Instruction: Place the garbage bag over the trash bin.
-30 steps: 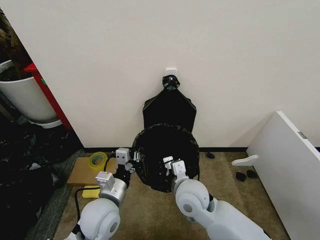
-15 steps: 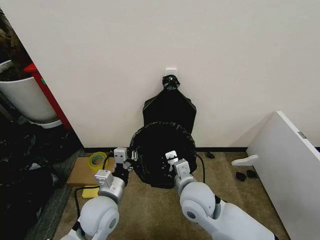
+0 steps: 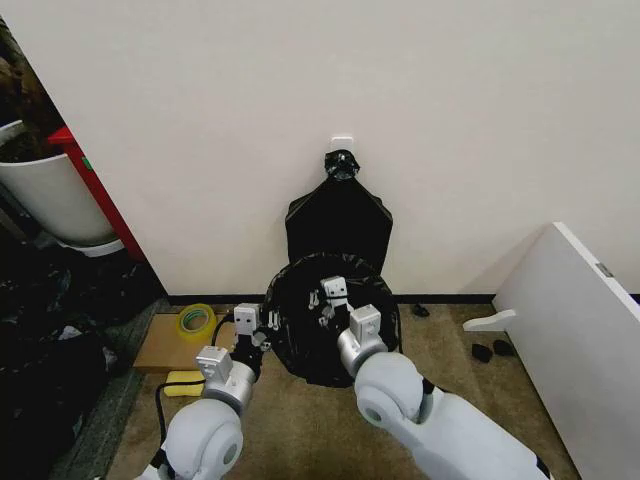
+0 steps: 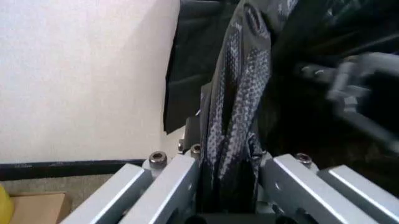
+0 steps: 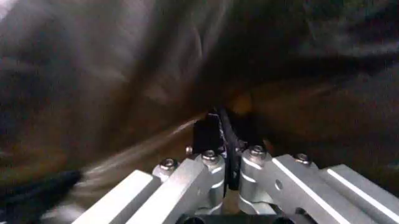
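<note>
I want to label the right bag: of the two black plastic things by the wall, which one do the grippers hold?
The garbage bag, crinkled and glossy, over the bin's mouth. The flat bundle hangs untouched behind.

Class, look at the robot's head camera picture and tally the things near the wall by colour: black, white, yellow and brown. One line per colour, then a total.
Black: 2, the garbage bag and the knotted bundle hanging on the wall
White: 2, the large tub and the board on the right
Yellow: 2, the tape roll and the block by the box
Brown: 1, the cardboard box
Total: 7
</note>
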`<state>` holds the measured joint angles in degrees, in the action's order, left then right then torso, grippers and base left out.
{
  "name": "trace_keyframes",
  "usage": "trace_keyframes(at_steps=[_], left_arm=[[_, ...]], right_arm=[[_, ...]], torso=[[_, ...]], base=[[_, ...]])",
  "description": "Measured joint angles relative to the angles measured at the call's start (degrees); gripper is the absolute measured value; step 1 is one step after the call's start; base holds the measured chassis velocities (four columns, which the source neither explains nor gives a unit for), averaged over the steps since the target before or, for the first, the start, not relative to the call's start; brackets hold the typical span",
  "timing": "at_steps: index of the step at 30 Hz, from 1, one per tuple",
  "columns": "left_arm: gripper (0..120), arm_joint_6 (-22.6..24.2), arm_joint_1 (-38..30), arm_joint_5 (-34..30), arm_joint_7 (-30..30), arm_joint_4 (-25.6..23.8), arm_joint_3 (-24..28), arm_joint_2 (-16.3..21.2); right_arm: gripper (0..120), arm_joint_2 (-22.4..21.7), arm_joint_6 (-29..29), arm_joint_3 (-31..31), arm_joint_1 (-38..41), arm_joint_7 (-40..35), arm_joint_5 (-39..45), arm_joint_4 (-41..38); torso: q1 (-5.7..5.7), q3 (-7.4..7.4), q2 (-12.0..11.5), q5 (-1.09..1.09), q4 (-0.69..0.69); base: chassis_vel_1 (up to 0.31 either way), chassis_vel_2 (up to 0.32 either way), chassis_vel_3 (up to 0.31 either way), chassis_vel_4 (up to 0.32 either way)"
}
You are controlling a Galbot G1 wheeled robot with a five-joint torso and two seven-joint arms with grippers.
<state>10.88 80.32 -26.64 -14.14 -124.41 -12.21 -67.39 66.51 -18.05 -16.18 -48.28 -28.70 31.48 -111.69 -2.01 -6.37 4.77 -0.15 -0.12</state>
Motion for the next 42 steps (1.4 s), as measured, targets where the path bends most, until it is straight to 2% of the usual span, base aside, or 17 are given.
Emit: trace_keyframes(at_steps=[4,10,15,21,24,25,28,30,31,34,35,38,40,42], left_arm=[[1,0.0,0.4,0.3,0.0,-0.7,-0.1,-0.1],[1,0.0,0.4,0.3,0.0,-0.8,-0.4,-0.1],[1,0.0,0.4,0.7,0.1,-0.6,0.1,-0.6],[1,0.0,0.2,0.7,0.2,-0.1,-0.4,-0.8],[1,-0.1,-0.4,-1.0,-0.2,1.1,-1.5,-0.8],[1,-0.1,-0.7,-2.8,-0.8,2.0,-2.0,-0.8],[1,0.2,-1.3,-5.8,-1.7,3.3,-2.5,-0.8],[1,3.0,-2.3,-12.7,-4.1,5.1,-2.9,-1.0],[1,3.0,-2.3,-12.7,-4.1,5.1,-2.9,-1.0],[1,7.3,-3.2,-21.4,-7.4,5.3,-3.6,-2.6],[1,7.3,-3.2,-21.4,-7.4,5.3,-3.6,-2.6],[1,12.3,-4.6,-28.2,-10.9,4.6,-4.9,-4.1],[1,13.6,-5.1,-29.8,-12.0,4.6,-5.2,-4.4],[1,15.5,-6.0,-33.3,-14.3,5.1,-5.7,-5.3]], right_arm=[[0,0.3,-1.7,0.0,0.6,-0.8,-1.1,2.3],[0,-0.8,-2.3,0.2,-0.6,-0.9,-1.4,1.6],[0,-1.1,-5.8,0.5,-2.0,-2.9,-1.7,1.4],[0,-2.0,-4.7,1.4,-4.1,-2.8,-1.7,-1.4],[0,-4.0,-2.0,1.9,-7.1,-1.2,-1.7,-6.6],[0,-5.8,-0.4,2.0,-9.6,-0.2,-2.1,-10.8],[0,-7.7,1.4,2.3,-12.3,0.5,-3.0,-15.4],[0,-9.5,4.1,5.5,-17.6,0.8,-8.1,-21.2],[0,-9.5,4.1,5.5,-17.6,0.8,-8.1,-21.2],[15,-10.0,5.3,10.6,-24.9,-3.2,-18.3,-23.1],[15,-10.0,5.3,10.6,-24.9,-3.2,-18.3,-23.1],[30,-9.3,7.6,10.1,-31.2,-9.4,-22.1,-23.1],[32,-8.8,8.5,9.9,-32.4,-10.5,-23.7,-22.6],[43,-7.9,9.3,9.5,-33.9,-12.3,-27.0,-21.3]], torso=[[0.00,0.00,0.0,0.00,0.00],[0.00,0.00,0.0,0.00,-0.01],[0.01,0.00,0.0,0.00,-0.01],[0.01,0.00,0.0,0.01,0.00],[0.01,0.00,0.0,0.01,0.01],[0.01,0.01,0.0,0.00,-0.01],[0.01,0.01,0.0,0.01,0.00],[0.01,0.01,0.0,0.01,0.00],[0.01,0.01,0.0,0.01,0.00],[0.01,0.01,0.0,0.00,-0.02],[0.01,0.01,0.0,0.00,-0.02],[0.01,0.01,0.0,0.00,-0.02],[0.01,0.01,0.0,0.02,-0.01],[0.01,0.00,0.0,0.00,-0.02]], base=[[0.000,0.000,0.000,0.000],[0.000,0.000,0.000,0.000],[0.000,0.000,0.000,0.000],[0.000,0.000,0.000,0.000],[0.000,0.000,0.000,0.000],[0.000,0.000,0.000,0.000],[0.000,0.000,0.000,0.000],[0.000,0.000,0.000,0.000],[0.000,0.000,0.000,0.000],[0.000,0.000,0.000,0.000],[0.000,0.000,0.000,0.000],[0.000,0.000,0.000,0.000],[0.000,0.000,0.000,0.000],[0.000,0.000,0.000,0.000]])
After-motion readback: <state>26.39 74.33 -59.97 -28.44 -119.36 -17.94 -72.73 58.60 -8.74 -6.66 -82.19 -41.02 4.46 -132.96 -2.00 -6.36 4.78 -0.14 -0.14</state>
